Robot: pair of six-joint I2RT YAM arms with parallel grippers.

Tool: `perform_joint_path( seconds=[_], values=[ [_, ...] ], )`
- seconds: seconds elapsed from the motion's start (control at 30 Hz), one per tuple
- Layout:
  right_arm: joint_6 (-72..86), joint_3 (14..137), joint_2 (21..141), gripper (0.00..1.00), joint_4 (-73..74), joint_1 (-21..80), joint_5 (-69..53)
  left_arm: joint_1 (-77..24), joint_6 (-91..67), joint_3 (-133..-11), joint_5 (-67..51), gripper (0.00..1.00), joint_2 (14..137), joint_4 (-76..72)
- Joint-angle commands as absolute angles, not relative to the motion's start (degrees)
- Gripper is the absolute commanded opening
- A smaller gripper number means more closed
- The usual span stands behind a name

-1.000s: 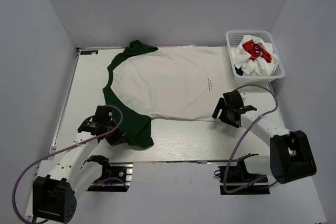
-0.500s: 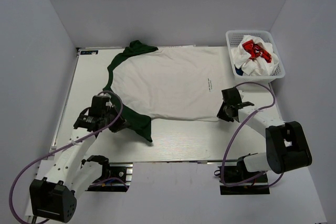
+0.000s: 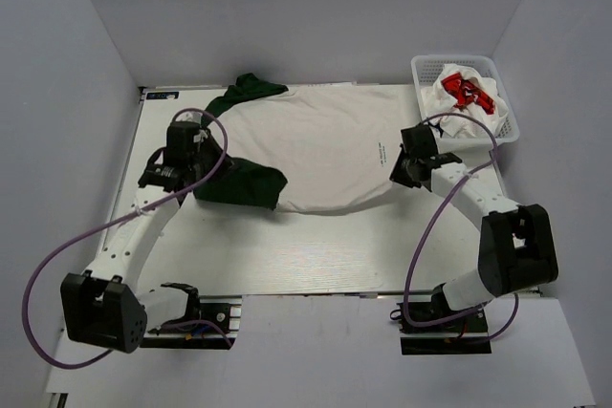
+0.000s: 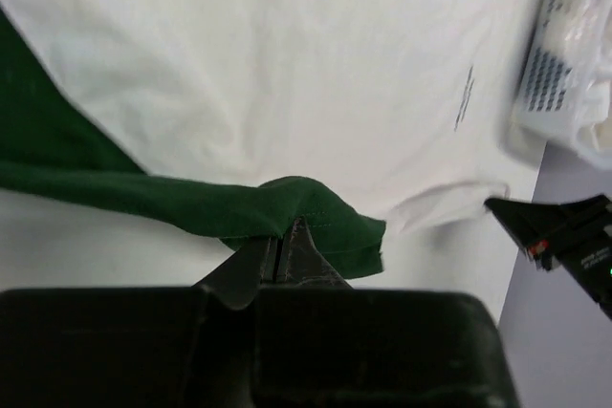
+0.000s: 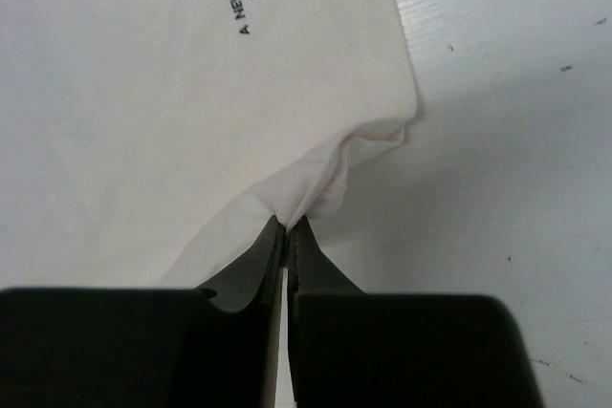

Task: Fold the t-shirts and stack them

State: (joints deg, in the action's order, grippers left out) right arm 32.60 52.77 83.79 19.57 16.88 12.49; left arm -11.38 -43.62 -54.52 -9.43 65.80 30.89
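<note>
**Both grippers pinch the near edge of the green-sleeved t-shirt**

The white t-shirt with dark green sleeves [image 3: 316,145] lies spread on the white table [image 3: 316,255], collar to the left and hem to the right. The left gripper [image 4: 284,236] is clamped on the near green sleeve [image 3: 244,183], which lies across the shirt's near-left edge. The right gripper [image 5: 286,224] is clamped on the near hem corner, bunching the white cloth. At the far right, a white mesh basket [image 3: 507,133] holds crumpled white t-shirts [image 3: 449,102] and a red-printed t-shirt [image 3: 469,93].
</note>
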Motion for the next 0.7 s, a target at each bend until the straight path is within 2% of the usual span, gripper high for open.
perform_joint_path(
  seconds=[0.0, 0.4, 0.6, 0.63, 0.67],
  values=[
    [31.73, 60.0, 86.3, 0.0, 21.44, 16.79, 13.62, -11.07, -40.35, -59.76, -4.31, 0.0, 69.5, 24.8],
    [30.24, 82.43, 101.24, 0.0, 27.16, 15.73, 21.17, -10.02, -30.96, -83.91, 5.71, 0.0, 92.95, 21.63],
    [28.14, 94.89, 111.35, 0.0, 29.61, 14.33, 20.49, -8.35, -25.16, -94.73, 9.84, 0.0, 107.03, 18.05],
    [27.6, 96.14, 112.49, 0.06, 30.58, 14.5, 19.87, -7.74, -23.31, -95.35, 9.15, 0.05, 108.96, 16.28],
    [26.9, 99.81, 115.37, 0.14, 31.72, 14.41, 19.95, -7.73, -21.99, -96.06, 9.14, 0.24, 112.99, 14.78]
  ],
)
